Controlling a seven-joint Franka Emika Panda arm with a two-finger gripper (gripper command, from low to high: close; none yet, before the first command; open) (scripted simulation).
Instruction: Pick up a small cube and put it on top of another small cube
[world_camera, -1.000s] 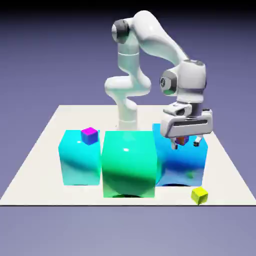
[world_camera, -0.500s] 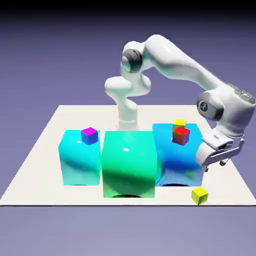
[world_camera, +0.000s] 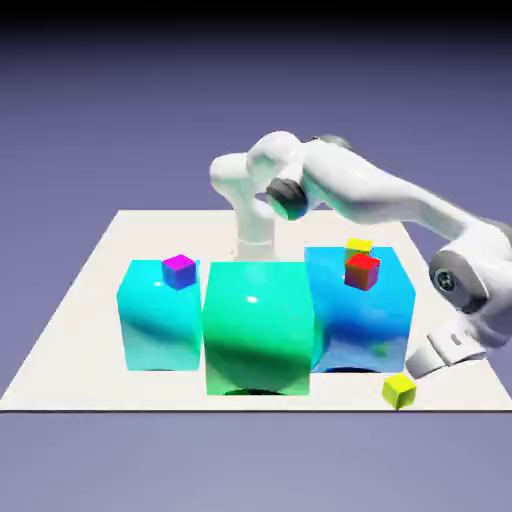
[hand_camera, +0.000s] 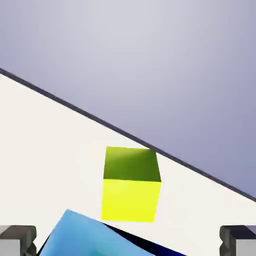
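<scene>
Taking the big green block (world_camera: 258, 330) as landmark: the cyan block (world_camera: 160, 318) stands just beside it on the exterior view's left, bearing the magenta-topped cube (world_camera: 179, 272). Just beside its right is the blue block (world_camera: 362, 315), with the red cube (world_camera: 362, 272) and, behind that, the yellow cube (world_camera: 358, 246), apparently both on top. The lime cube (world_camera: 399, 391) lies on the table (world_camera: 75, 375), well right of the green block, near the gripper (world_camera: 418, 372), whose fingers are hard to make out.

Exterior cam: fixed, high, well back, facing the arm (world_camera: 370, 185). Hand cam: close, looking out past the fingertips (hand_camera: 18, 240). Shared: lime cube (world_camera: 399, 391), table edge, blue block (world_camera: 360, 315).
</scene>
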